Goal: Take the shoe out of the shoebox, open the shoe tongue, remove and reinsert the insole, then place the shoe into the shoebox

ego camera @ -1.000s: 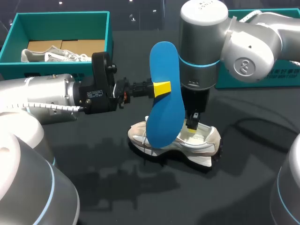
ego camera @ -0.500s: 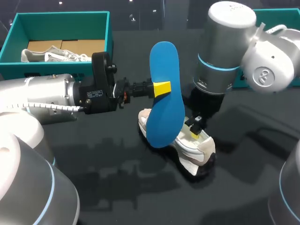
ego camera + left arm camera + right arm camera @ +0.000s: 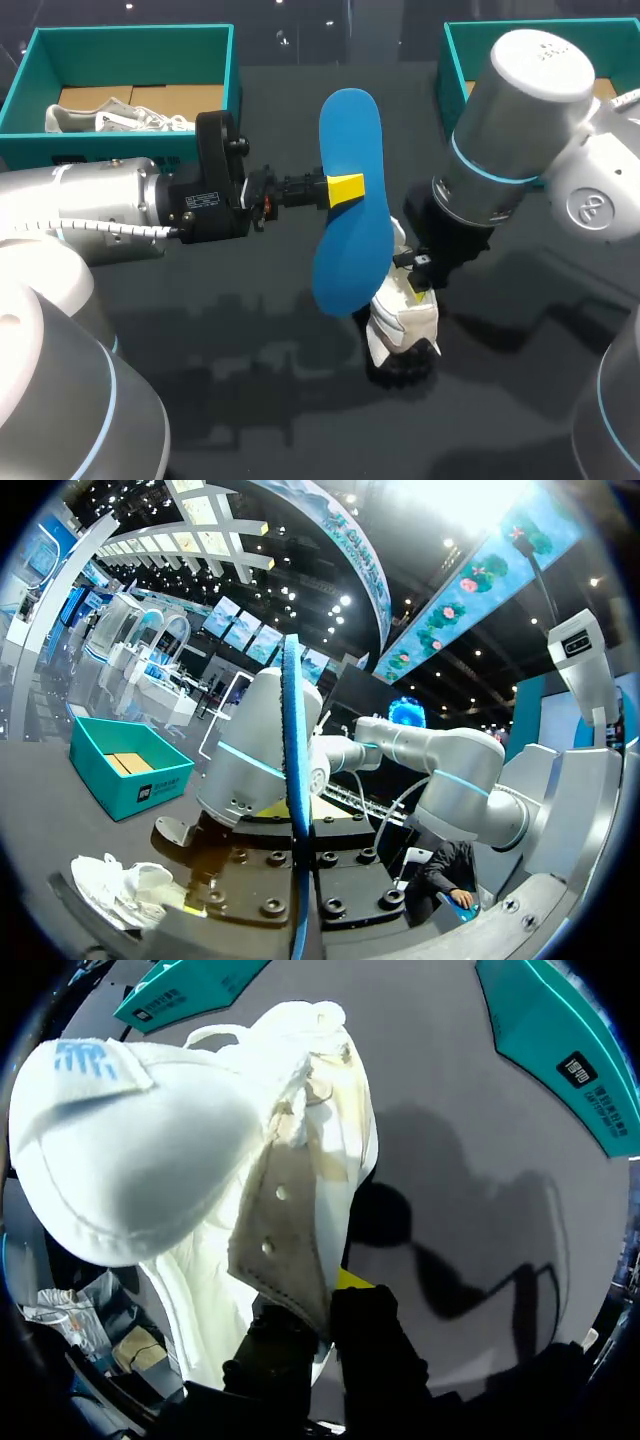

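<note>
My left gripper (image 3: 345, 188) is shut on a blue insole (image 3: 352, 240) and holds it upright above the table's middle. In the left wrist view the insole (image 3: 293, 780) shows edge-on, straight ahead of the fingers. The white shoe (image 3: 402, 322) sits just right of the insole's lower end, tilted, with its dark sole toward the front. My right gripper (image 3: 415, 283) is shut on the shoe's side wall from above. In the right wrist view the shoe (image 3: 200, 1170) fills the space ahead of the gripper (image 3: 345, 1295), and its tongue (image 3: 95, 1070) is folded out.
A teal shoebox (image 3: 232, 60) at the back left holds another white shoe (image 3: 120, 118) on brown card. A second teal shoebox (image 3: 455, 60) stands at the back right, behind my right arm. Dark table lies bare in front of the shoe.
My right arm has swung back to the right and turned the shoe from lying crosswise to pointing front to back, a little nearer the front. The left arm and insole have not moved.
</note>
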